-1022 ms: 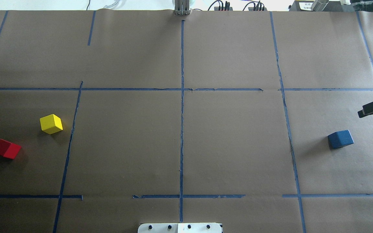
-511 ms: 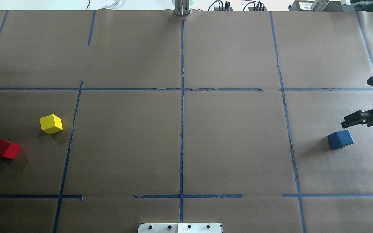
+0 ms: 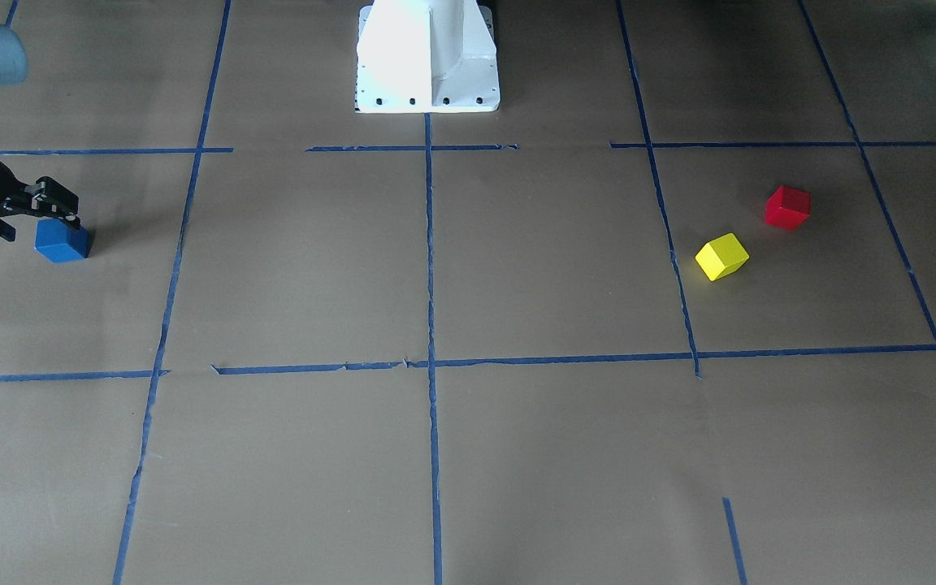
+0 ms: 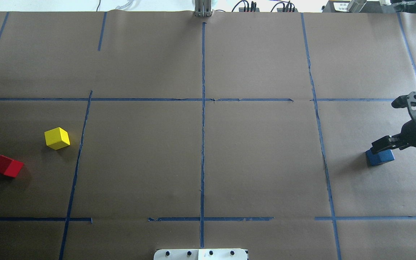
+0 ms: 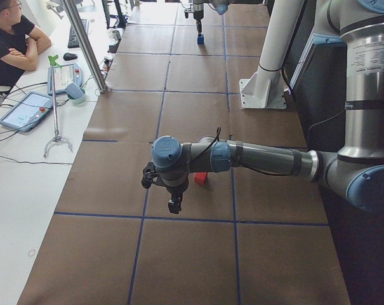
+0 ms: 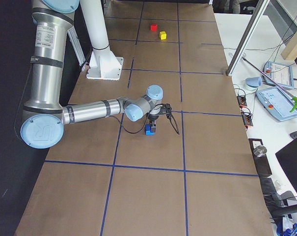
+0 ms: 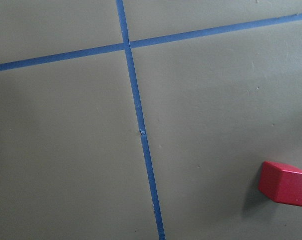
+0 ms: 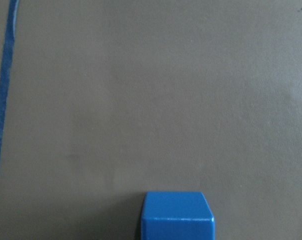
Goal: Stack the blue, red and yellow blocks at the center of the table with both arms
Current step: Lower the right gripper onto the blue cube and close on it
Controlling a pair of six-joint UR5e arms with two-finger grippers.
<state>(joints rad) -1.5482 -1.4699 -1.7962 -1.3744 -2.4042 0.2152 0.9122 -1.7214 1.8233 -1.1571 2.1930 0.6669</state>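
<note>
Hovering low, our right gripper [image 3: 52, 213] hangs just above the blue block [image 3: 62, 242] at the table's right end, fingers seemingly spread to straddle it for the carry to the centre. Our left gripper [image 5: 172, 202] hangs near the red block [image 4: 7, 166] and yellow block [image 4: 57, 138] at the far left — its fingers spread open.

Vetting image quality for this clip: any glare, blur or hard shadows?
Front-facing view: the white robot base is blown out. Overhead view: the yellow block casts only a soft shadow. Right wrist view: slightly soft, blue block cut by the bottom edge. Left wrist view: sharp, red block crisp-edged.
</note>
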